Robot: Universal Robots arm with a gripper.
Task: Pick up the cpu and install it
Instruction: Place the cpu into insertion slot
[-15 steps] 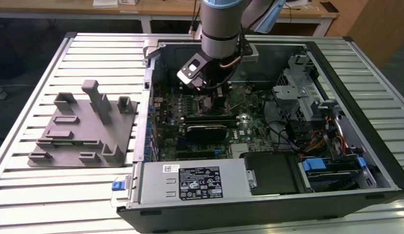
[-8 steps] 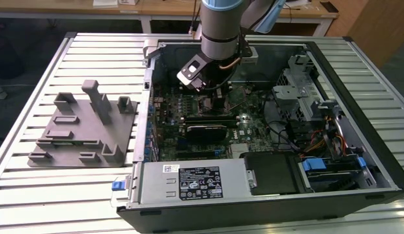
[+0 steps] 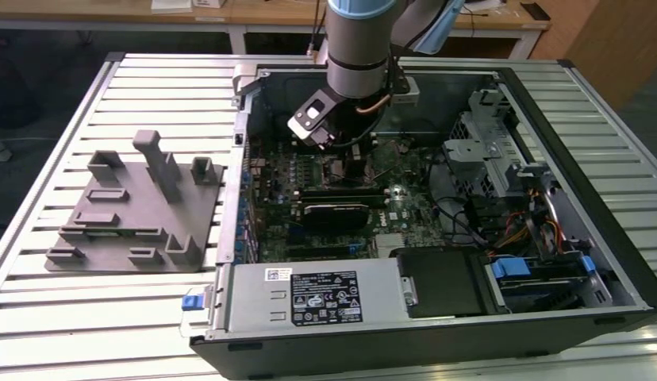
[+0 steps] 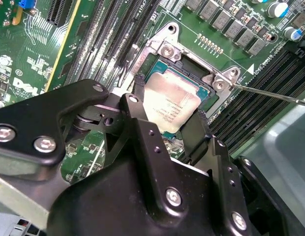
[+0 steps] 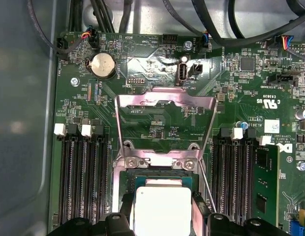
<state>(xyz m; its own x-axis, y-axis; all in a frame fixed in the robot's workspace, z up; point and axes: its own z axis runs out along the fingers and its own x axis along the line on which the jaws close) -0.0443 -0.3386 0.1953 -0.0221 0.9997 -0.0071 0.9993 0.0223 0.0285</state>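
I'm gripping the cpu (image 4: 171,103) by two edges w/ my gripper (image 4: 168,115) — holding it right over the open socket (image 5: 157,162), load plate (image 5: 142,100) up. I'm judging it wants flat, square seating — no pressing.

arm (image 3: 359,48) steeply downward, gripper (image 4: 168,109) low, its black fingers (image 4: 142,129) tight against two sides of the cpu (image 4: 173,98)

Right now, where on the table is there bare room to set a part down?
The slatted table is bare on the camera side of the grey fixture and beyond it. Inside the computer case, the arm and cables crowd the motherboard around the cpu.
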